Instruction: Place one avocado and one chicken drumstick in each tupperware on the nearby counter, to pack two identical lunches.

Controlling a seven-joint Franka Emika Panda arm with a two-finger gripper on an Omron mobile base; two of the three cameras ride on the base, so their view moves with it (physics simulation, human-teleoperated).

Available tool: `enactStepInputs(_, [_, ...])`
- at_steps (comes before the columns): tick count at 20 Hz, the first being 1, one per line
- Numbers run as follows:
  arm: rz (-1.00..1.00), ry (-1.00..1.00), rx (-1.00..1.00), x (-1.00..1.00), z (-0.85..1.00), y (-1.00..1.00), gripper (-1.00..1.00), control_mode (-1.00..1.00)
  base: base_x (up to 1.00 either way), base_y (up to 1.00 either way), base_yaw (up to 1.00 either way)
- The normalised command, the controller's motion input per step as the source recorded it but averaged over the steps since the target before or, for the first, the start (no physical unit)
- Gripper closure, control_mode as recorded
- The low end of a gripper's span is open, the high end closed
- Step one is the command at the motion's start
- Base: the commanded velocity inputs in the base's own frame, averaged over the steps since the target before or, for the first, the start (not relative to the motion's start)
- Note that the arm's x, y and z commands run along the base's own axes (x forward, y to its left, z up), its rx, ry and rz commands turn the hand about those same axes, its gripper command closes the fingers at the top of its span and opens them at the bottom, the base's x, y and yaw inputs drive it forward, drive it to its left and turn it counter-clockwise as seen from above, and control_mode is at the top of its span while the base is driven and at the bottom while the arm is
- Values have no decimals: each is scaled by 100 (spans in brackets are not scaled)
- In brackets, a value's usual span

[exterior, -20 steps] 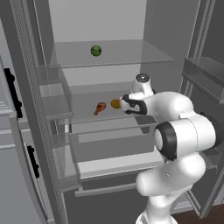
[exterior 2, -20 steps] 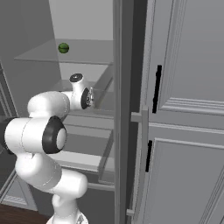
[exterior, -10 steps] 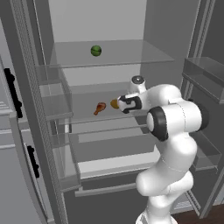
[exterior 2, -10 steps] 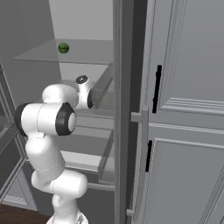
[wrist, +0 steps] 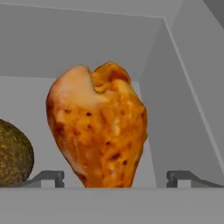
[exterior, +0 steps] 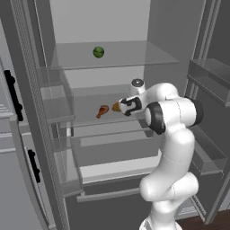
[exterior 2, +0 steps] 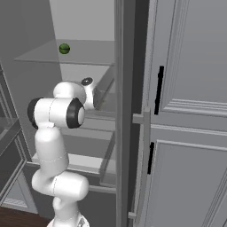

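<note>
End effector (wrist: 113, 177) is pushing deeper into the fridge, fingers starting to close around a drumstick (wrist: 98, 127), not clamped yet; first pickup.

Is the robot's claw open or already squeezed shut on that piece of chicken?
Open. In the hand view the gripper has its two fingertips standing apart on either side of the chicken drumstick, not touching it.
</note>
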Motion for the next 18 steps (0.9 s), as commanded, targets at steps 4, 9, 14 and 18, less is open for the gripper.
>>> enactStepInputs(4, [0, 0, -4, 14, -48, -1, 100, -100, 0, 0, 0])
enactStepInputs(9, [0, -1, 0, 0, -10, -1, 100, -100, 0, 0, 0])
enactStepInputs(14, [0, 0, 0, -32, -1, 0, 100, -100, 0, 0, 0])
enactStepInputs(18, [0, -32, 0, -90, 46, 17, 100, -100, 0, 0, 0])
